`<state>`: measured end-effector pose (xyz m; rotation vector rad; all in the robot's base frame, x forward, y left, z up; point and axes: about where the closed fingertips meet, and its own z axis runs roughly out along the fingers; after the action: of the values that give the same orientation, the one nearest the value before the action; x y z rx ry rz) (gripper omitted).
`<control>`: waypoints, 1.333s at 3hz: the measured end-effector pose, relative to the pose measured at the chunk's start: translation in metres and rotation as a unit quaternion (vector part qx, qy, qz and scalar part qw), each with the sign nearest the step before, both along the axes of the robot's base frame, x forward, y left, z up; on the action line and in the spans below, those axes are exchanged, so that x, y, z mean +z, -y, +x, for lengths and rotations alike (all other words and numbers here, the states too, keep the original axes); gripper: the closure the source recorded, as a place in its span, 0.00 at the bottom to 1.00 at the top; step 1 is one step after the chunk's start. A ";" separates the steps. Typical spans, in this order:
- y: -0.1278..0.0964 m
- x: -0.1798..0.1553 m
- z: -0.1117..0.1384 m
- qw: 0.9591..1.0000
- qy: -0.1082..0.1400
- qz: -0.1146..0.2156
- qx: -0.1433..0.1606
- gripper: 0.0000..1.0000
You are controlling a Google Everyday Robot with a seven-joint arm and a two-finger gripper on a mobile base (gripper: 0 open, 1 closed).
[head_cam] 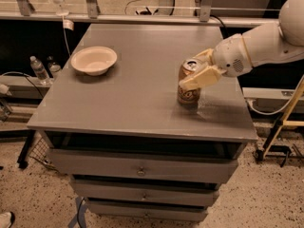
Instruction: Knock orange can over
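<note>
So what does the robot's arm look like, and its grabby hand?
The arm is smooth, white and chubby, built from rounded tubes, with a big ball-like joint at the right edge. The gripper, by the top of the orange can, is pale creamy yellow and flatter. No cables show on the arm.

gripper [194,71] at orange can [187,93] top, right side | obstacle: bowl [94,60] far left | tabletop [142,103] between: free

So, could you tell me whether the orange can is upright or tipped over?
Upright: the orange can stands on its base on the table, silver top facing up, with the gripper against its upper part.
</note>
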<state>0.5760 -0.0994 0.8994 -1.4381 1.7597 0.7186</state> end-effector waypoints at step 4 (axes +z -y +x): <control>0.032 -0.004 0.016 0.950 0.036 -0.310 -0.006 1.00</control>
<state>0.5917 -0.1315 0.8955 -1.8212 2.0321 0.0860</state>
